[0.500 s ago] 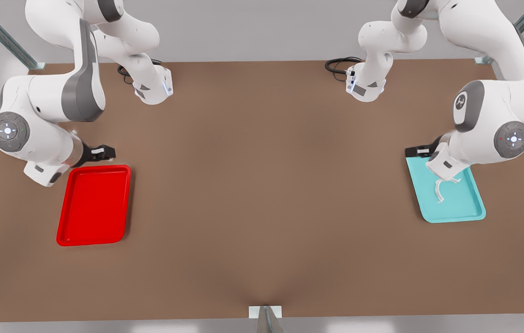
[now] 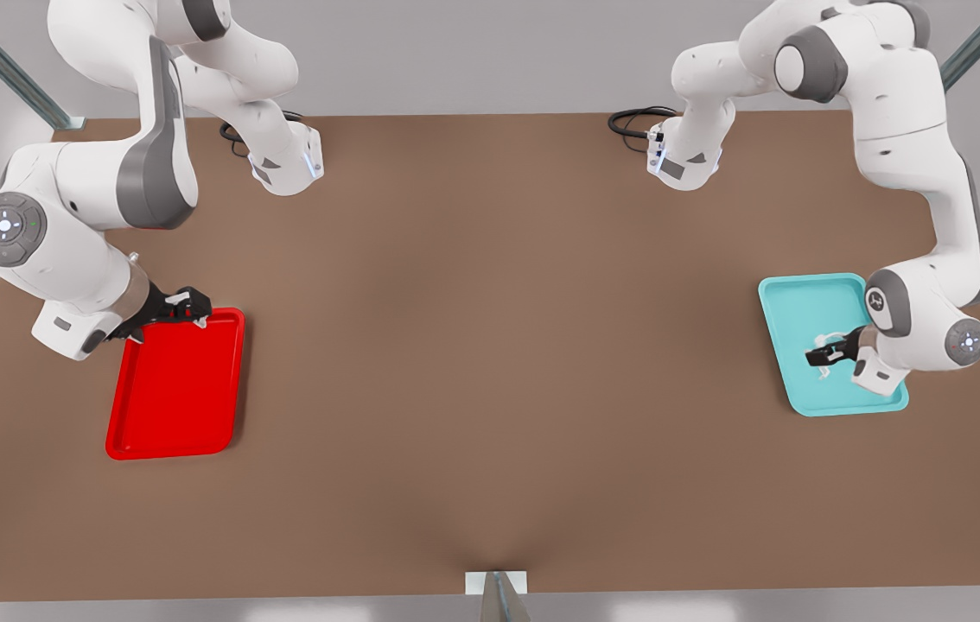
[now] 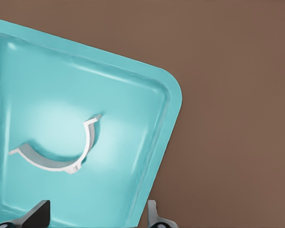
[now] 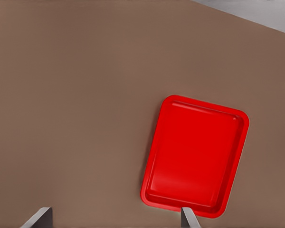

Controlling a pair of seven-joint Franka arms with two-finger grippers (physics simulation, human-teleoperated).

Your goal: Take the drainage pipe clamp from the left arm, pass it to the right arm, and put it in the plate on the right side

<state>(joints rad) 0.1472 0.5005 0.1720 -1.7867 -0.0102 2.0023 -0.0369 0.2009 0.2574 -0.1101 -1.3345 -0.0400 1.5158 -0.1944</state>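
On the teal tray: the drainage pipe clamp (image 3: 61,154) lies flat on the tray floor, its open C facing up and away from the gripper.
Teal tray: sits at 3 o'clock on the brown table (image 2: 490,363) in the front view; its rim (image 3: 168,123) encloses the clamp.
Left gripper: hangs low over the teal tray (image 2: 801,302), at (image 2: 827,352) in the front view. This arm carries the left wrist camera, as that view looks straight down on the clamp.
Left gripper fingers: spread wide, with nothing between them; the tips (image 3: 38,213) straddle the tray edge, with the clamp ahead of them and not yet between them.
Likely reason for pose: the spread jaws appear set to descend around the clamp's thin band, so the pick-up step is judged to be in hand.
Plate: the red tray (image 2: 177,384) lies at 9 o'clock on the table, with no part in it.
Right gripper: waits at the plate's 12 o'clock rim, at (image 2: 183,307) in the front view.
Right gripper fingers: apart and holding nothing; the tips (image 4: 38,216) frame the table and plate below.
Task progress: judged early; grasp, handover and placement all remain.
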